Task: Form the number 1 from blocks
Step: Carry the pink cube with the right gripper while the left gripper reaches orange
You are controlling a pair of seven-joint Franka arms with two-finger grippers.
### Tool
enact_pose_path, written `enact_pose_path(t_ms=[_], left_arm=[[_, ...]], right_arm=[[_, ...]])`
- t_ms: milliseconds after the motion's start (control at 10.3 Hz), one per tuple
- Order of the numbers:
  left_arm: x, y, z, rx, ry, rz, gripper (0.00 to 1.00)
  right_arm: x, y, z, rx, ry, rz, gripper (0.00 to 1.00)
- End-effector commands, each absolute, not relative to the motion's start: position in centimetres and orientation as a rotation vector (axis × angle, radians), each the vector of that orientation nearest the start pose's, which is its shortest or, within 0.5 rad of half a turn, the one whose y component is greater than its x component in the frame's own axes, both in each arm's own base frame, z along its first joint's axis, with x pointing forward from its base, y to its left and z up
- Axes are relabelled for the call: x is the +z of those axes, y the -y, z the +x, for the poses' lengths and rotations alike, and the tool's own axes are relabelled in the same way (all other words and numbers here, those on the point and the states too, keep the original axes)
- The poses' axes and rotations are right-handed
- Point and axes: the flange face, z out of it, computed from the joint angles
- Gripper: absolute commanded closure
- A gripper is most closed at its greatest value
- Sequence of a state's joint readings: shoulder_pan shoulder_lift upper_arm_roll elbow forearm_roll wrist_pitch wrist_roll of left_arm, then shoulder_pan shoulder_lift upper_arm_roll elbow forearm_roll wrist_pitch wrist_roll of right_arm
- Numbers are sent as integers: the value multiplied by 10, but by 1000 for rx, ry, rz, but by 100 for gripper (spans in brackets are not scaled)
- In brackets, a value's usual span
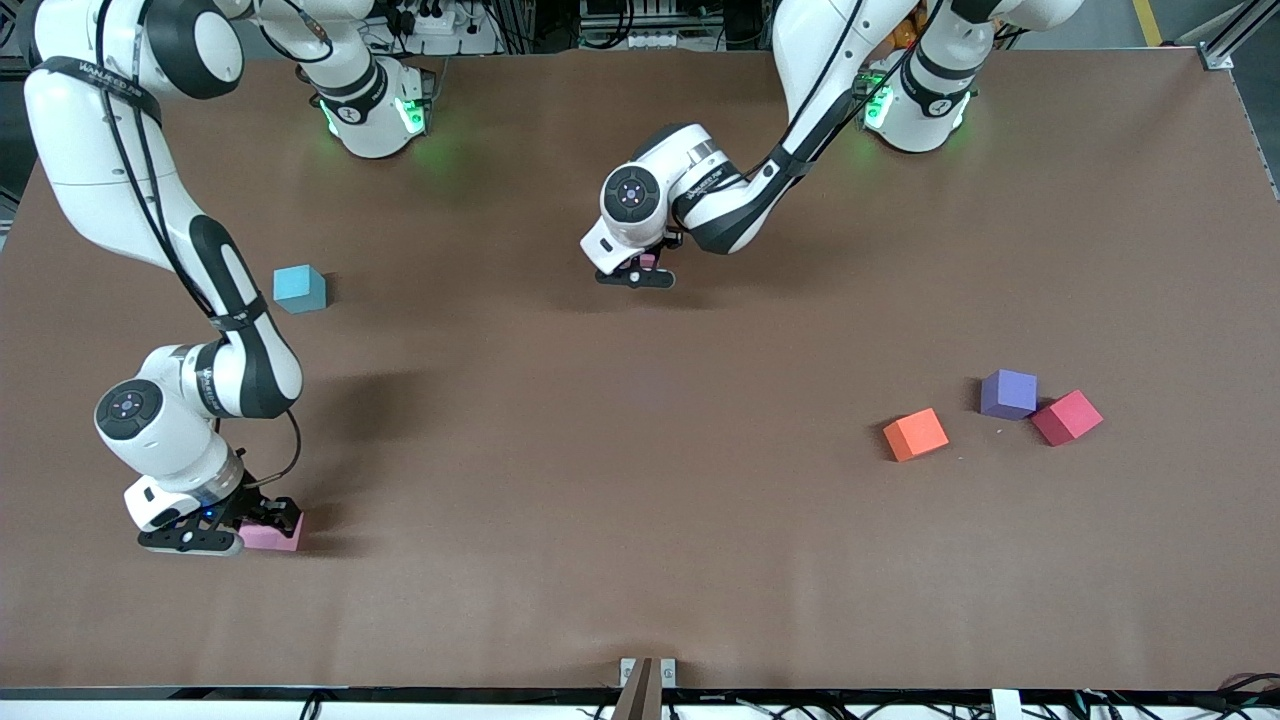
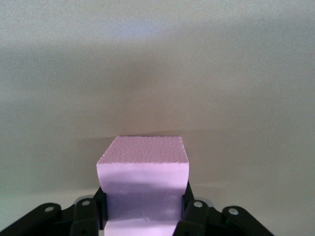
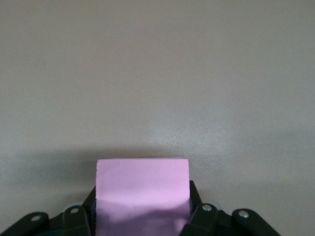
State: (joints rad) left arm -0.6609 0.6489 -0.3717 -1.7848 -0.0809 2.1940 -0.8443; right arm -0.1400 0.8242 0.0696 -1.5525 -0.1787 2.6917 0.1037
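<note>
The left gripper (image 1: 640,270) clenched a pink block (image 2: 142,182) above mid-table, ready to place it – the right gripper (image 1: 235,530) pinched the other pink block (image 1: 272,533), resting near the right arm's end, likely to lift it

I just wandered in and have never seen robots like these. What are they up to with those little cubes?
Each arm has a pink cube in its claw. The left claw is shut on one pink cube over the middle of the table. The right claw has its fingers on both sides of the other pink cube, low at the right arm's end of the table. An orange cube, a purple cube, a red cube and a light blue cube sit untouched.
</note>
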Motion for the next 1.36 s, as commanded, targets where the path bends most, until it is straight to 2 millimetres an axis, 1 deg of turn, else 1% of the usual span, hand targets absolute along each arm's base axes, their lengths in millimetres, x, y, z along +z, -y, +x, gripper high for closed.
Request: enact_pose_path(t_ms=[0,97,195,292,390,585,682,780,877,975,1072,1170,1267], left_arm=[[194,530,330,524,-110,-3076,100],[193,530,330,525,-79,-3073,100],[193,529,331,527,-71,-3072,40],[193,530,330,525,-78,-3071,0],[194,530,331,521,-77,-3074,0],[202,529,342,505,-58,-3093,0],[216,532,348,477,-54,-3116,0],[237,526,364,440,-22,-3142,0],[259,519,379,396,6,-3169,0],[282,503,399,350,55,-3178,0],[304,479,428,263,106,-3185,0],[317,452,453,225,171,-3169,0],[328,417,483,202,273,-3158,0]], right_arm=[[197,54,736,-532,-107,-3130,37],[203,48,738,-536,-103,-3124,38],[215,41,738,-548,-88,-3123,37],[228,34,738,-534,-83,-3122,37],[244,29,736,-491,-106,-3119,37],[275,19,728,-409,-145,-3126,37],[285,9,723,-355,-205,-3127,38],[294,-8,717,-324,-206,-3129,39],[299,-24,710,-299,-244,-3126,39],[302,-45,701,-276,-255,-3125,39],[307,-66,690,-233,-240,-3131,39],[311,-94,676,-159,-250,-3086,40],[319,-123,660,-83,-252,-3042,40]])
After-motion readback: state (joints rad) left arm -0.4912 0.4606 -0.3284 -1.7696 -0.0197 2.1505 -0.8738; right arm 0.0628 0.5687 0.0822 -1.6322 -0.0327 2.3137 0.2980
